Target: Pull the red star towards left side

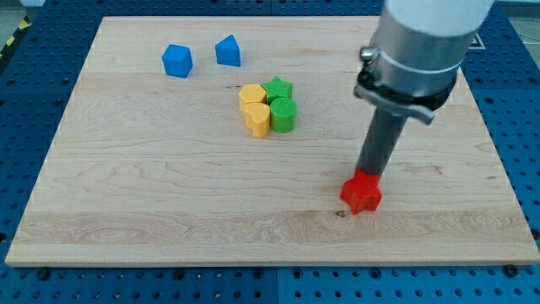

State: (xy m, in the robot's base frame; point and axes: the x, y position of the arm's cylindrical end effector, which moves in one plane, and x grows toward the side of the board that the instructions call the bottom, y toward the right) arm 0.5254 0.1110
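The red star point(361, 193) lies on the wooden board point(169, 194), right of centre and toward the view's bottom. My tip point(369, 174) stands at the star's upper edge, touching or just behind it on the view's top-right side. The rod rises from there to the grey arm body at the view's top right.
A yellow hexagon point(251, 94), a yellow heart point(258, 118), a green star point(277, 89) and a green cylinder point(283, 114) sit clustered near the board's centre. A blue cube point(177, 61) and a blue triangle-shaped block point(228, 51) lie at the view's top left.
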